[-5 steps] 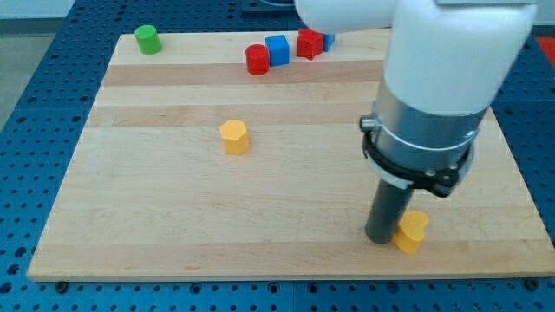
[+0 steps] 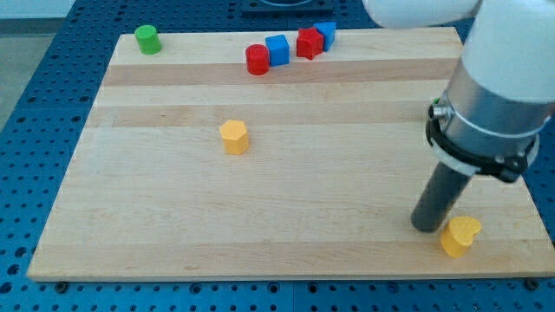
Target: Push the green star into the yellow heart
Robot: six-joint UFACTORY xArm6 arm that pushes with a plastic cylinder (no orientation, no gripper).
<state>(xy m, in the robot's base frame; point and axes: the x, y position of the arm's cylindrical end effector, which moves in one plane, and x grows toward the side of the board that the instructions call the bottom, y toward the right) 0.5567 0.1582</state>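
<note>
Camera view, left to right: a green cylinder sits at the board's top-left corner, well apart from everything. Small and rigid, the green star should probably slide lightly on the smooth wood; push it squarely from its far side. A yellow block [image 2: 233, 136] lies mid-board. My tip [image 2: 427, 227], a bare rod holding nothing, stands just beside the yellow heart [image 2: 459, 236] at bottom right.
</note>
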